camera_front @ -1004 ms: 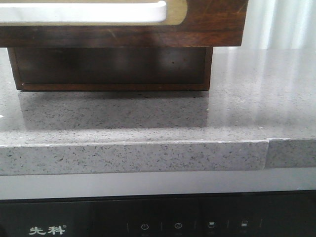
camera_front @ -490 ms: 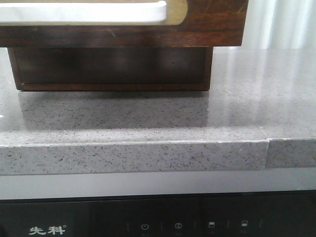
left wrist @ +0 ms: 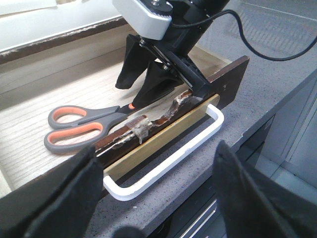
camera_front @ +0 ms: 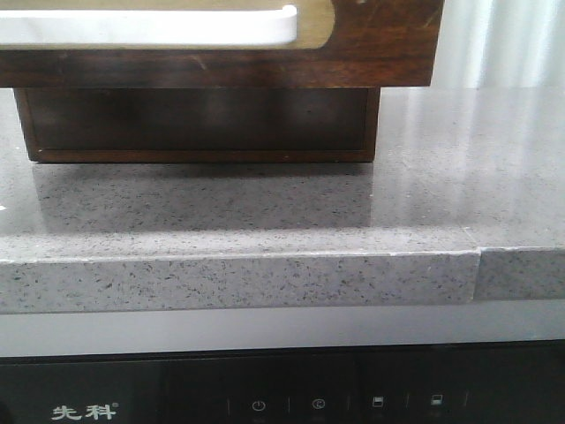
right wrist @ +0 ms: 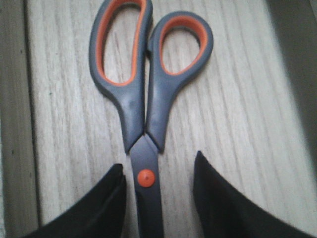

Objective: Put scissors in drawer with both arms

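The scissors [left wrist: 81, 126] lie flat on the pale wood floor of the open drawer [left wrist: 229, 79], handles away from the right arm. In the right wrist view the scissors [right wrist: 148, 99] have grey handles with orange-lined loops. My right gripper [right wrist: 158, 163] is open, one finger on each side of the blade near the orange pivot, not touching it. It also shows in the left wrist view [left wrist: 131, 96] inside the drawer. My left gripper [left wrist: 154, 151] is open and empty, just outside the drawer's white handle [left wrist: 173, 158]. Of the drawer, the front view shows only the front [camera_front: 380, 44].
The cabinet base [camera_front: 194, 119] stands on a grey speckled stone counter [camera_front: 265, 221] whose front edge [camera_front: 238, 283] drops to a dark appliance panel [camera_front: 291, 397]. A black cable [left wrist: 262, 49] runs from the right arm over the counter.
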`<action>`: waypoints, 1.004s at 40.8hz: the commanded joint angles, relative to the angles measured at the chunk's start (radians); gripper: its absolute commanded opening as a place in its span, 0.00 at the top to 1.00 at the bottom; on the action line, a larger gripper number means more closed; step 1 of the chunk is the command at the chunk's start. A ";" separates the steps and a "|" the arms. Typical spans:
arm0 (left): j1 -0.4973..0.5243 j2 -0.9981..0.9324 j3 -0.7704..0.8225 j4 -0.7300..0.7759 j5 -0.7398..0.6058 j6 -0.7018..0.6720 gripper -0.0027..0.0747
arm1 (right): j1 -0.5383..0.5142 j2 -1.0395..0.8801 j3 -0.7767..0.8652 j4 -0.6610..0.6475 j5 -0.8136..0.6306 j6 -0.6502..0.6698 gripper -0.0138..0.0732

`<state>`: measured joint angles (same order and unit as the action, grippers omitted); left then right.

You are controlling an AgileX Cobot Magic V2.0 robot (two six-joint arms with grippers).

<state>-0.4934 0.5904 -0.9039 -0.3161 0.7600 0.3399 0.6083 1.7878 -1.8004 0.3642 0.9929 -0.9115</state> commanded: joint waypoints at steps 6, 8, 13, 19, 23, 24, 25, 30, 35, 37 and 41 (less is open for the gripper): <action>-0.009 0.004 -0.034 -0.015 -0.078 -0.005 0.37 | 0.002 -0.109 -0.028 0.005 -0.052 0.004 0.39; -0.009 0.004 -0.034 -0.015 -0.078 -0.005 0.37 | 0.002 -0.132 -0.028 0.005 -0.053 0.016 0.39; -0.009 0.004 -0.034 -0.015 -0.078 -0.005 0.37 | 0.000 -0.219 -0.028 0.005 -0.048 0.070 0.39; -0.009 0.004 -0.034 -0.015 -0.078 -0.005 0.37 | 0.000 -0.340 -0.028 0.005 -0.002 0.185 0.39; -0.009 0.004 -0.034 -0.015 -0.078 -0.005 0.37 | 0.000 -0.422 -0.028 -0.005 0.060 0.259 0.39; -0.009 0.004 -0.034 -0.015 -0.078 -0.005 0.37 | 0.000 -0.446 -0.026 -0.013 0.077 0.283 0.39; -0.009 0.004 -0.034 -0.015 -0.078 -0.005 0.37 | 0.000 -0.463 -0.026 -0.031 0.091 0.327 0.39; -0.009 0.004 -0.034 -0.015 -0.078 -0.005 0.37 | 0.000 -0.563 -0.009 -0.211 0.197 0.672 0.39; -0.009 0.004 -0.034 -0.015 -0.078 -0.005 0.37 | 0.000 -0.684 0.124 -0.312 0.184 0.815 0.39; -0.009 0.004 -0.034 -0.015 -0.078 -0.005 0.37 | 0.000 -0.740 0.203 -0.314 0.147 0.836 0.39; -0.009 0.004 -0.034 -0.015 -0.078 -0.005 0.37 | 0.000 -0.860 0.366 -0.314 0.061 0.874 0.39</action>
<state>-0.4934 0.5904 -0.9039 -0.3161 0.7600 0.3399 0.6083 1.0253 -1.5206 0.0619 1.1801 -0.0760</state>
